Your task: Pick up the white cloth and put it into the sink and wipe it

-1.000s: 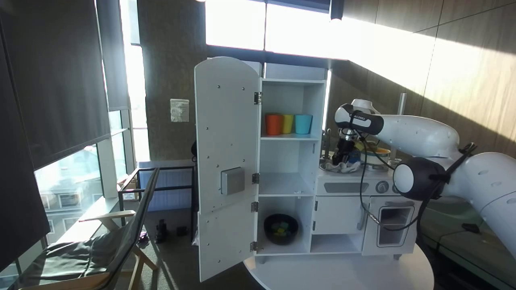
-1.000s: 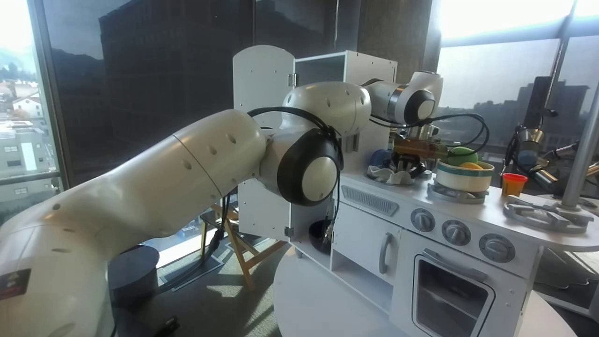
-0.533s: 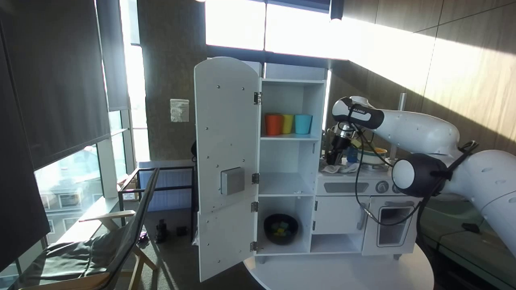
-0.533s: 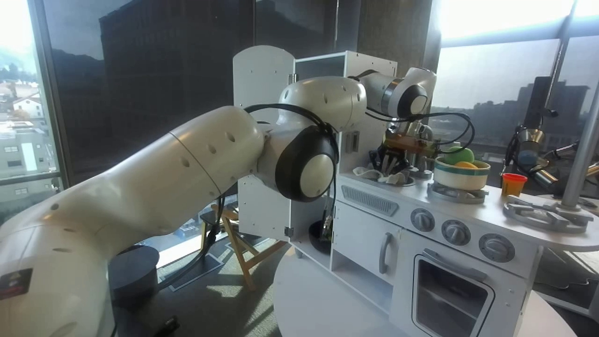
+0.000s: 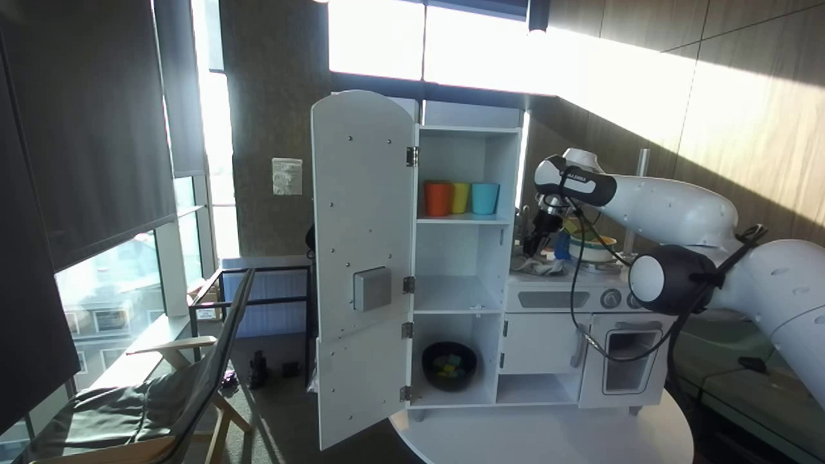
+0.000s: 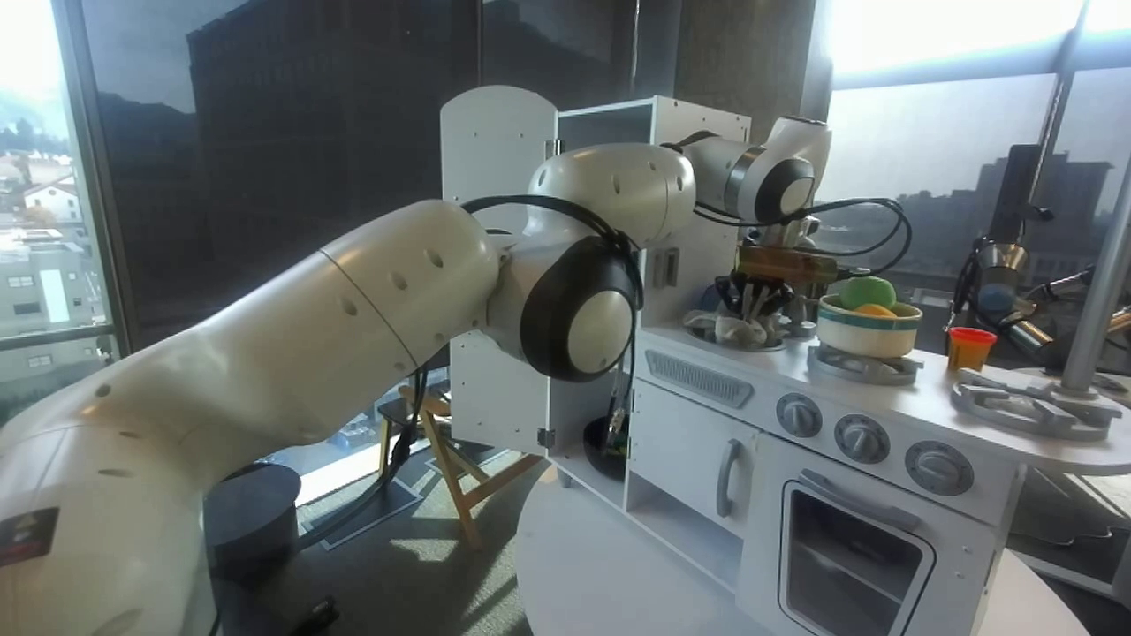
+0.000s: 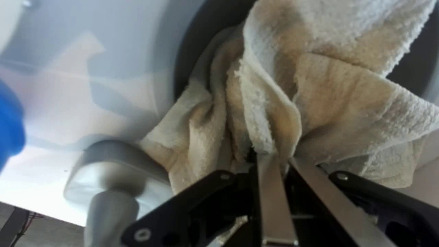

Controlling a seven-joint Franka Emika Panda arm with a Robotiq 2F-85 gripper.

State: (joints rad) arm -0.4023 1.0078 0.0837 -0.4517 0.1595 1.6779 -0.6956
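Is a fuzzy white cloth with tan and gray shades, all crumpled and folded, lying bunched up over the round, dark gray sink, pinched near the sink's 6 o'clock in the wrist view and poking past the rim at 4 and 8 o'clock.

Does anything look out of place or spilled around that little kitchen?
I see no spill or damage. The tall cupboard door stands wide open, which looks odd for work at the sink. The white cloth is rumpled across the sink's rim, but it's pinched in the gripper, so that's probably part of the job.
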